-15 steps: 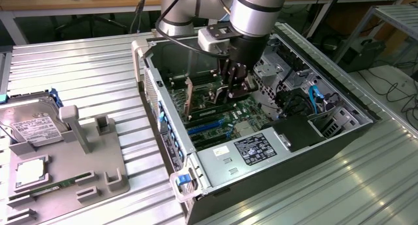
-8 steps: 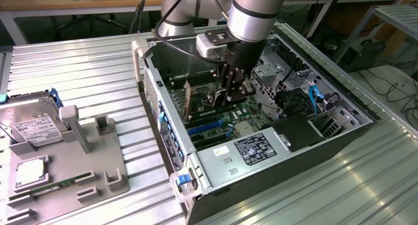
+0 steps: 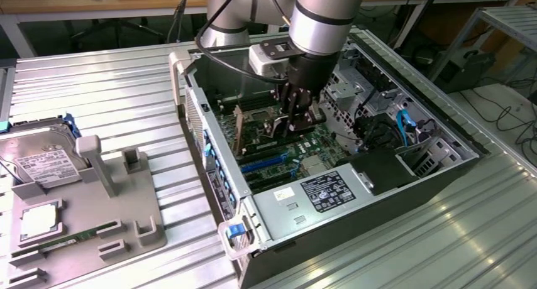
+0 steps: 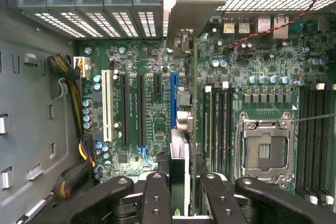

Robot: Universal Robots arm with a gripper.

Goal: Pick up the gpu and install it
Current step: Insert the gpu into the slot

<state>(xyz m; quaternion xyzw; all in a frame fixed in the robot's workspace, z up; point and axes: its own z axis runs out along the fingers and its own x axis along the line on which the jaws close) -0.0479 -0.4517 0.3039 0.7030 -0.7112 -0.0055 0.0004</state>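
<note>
The gpu (image 3: 312, 117) hangs inside the open computer case (image 3: 277, 207), just above the motherboard, with my gripper (image 3: 298, 122) shut on it. In the wrist view the gpu (image 4: 181, 161) shows edge-on between my two black fingers (image 4: 157, 198), and my gripper (image 4: 186, 187) holds it upright. Its silver end bracket (image 4: 191, 3) reaches toward the case's rear slot openings. The card runs alongside the blue expansion slot (image 4: 173, 98), slightly to one side of it. Whether its edge touches the slot I cannot tell.
On the motherboard lie a white slot (image 4: 107, 106), black slots, memory slots (image 4: 220, 124) and an empty processor socket (image 4: 262, 150). At the exterior view's left, a grey fixture (image 3: 126, 220) holds a silver hard drive (image 3: 42, 163) and a memory stick (image 3: 75, 237).
</note>
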